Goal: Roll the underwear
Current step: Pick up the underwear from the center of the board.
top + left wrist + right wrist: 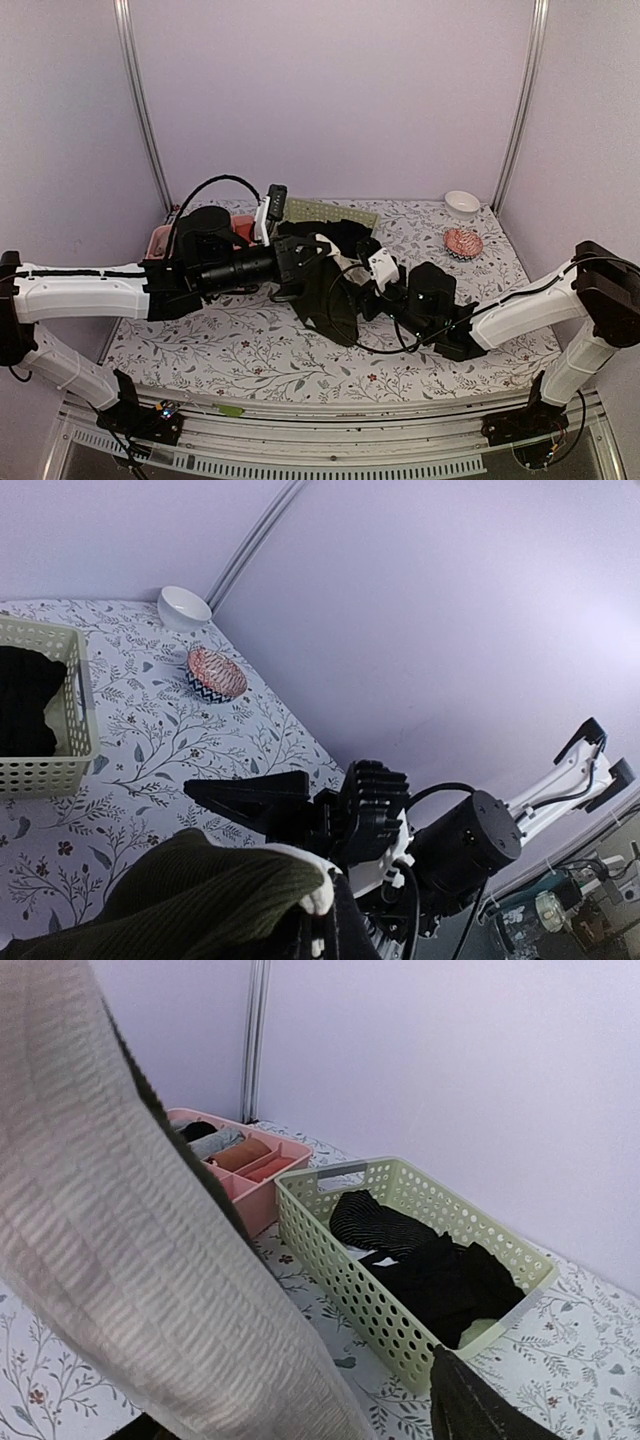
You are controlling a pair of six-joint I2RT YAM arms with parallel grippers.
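The underwear [326, 300] is dark cloth held up above the middle of the table, hanging between my two grippers. My left gripper [300, 258] is shut on its upper left part. In the left wrist view the dark ribbed cloth [200, 890] with a bit of cream edge [318, 895] covers the jaws. My right gripper [355, 290] is at the cloth's right side, and one black finger [250, 798] shows beyond the fabric. The cream waistband [150, 1260] fills the left of the right wrist view but that gripper's fingers show at the bottom edge, standing open.
A pale green basket [350, 1270] of black garments stands at the back [330, 212]. A pink organiser [262, 1175] with rolled cloths sits to its left [160, 238]. A white bowl [462, 201] and a red patterned dish [463, 242] are at the back right.
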